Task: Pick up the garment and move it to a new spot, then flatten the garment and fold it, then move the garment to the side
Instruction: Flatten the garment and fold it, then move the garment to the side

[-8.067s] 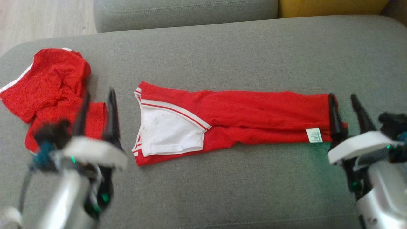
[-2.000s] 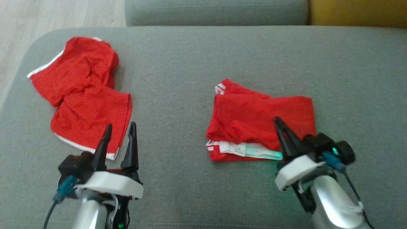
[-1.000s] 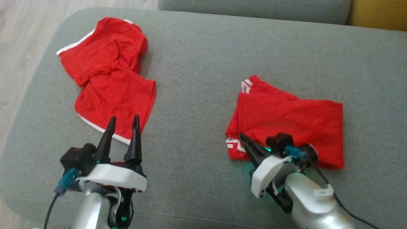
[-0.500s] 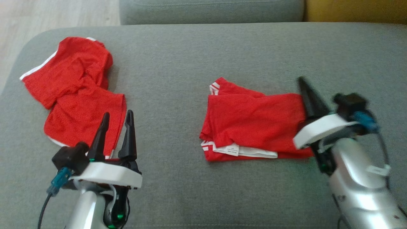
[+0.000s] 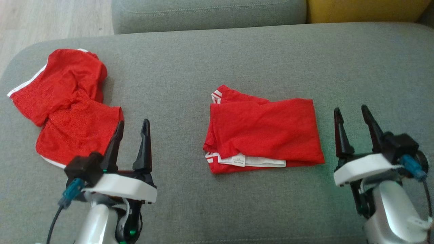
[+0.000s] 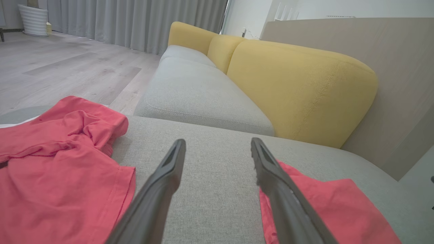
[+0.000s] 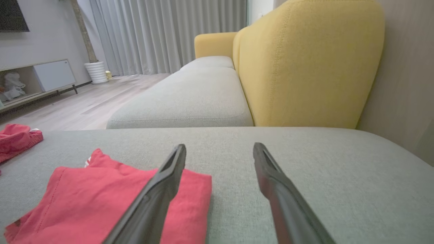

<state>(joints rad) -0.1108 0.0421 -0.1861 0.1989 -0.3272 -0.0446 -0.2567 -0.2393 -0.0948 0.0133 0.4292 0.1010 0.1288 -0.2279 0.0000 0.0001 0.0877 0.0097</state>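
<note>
The red garment point(image 5: 262, 130) lies flat, folded into a rough rectangle. A white-striped corner pokes out at its far left, and a white strip with a label runs along its near edge. It sits just left of the jaws of the right gripper point(image 5: 350, 108), clear of them, and well to the right of the left gripper point(image 5: 133, 121).

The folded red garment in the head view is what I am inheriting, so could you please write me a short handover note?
Left pincer: open, empty, above the grey cushion, next to the crumpled red garment.
Right pincer: open, empty, just right of the folded garment, not touching it.
Done: the garment lies folded mid-cushion, with a white label edge showing on its near side.
Left: move it to the side.
</note>
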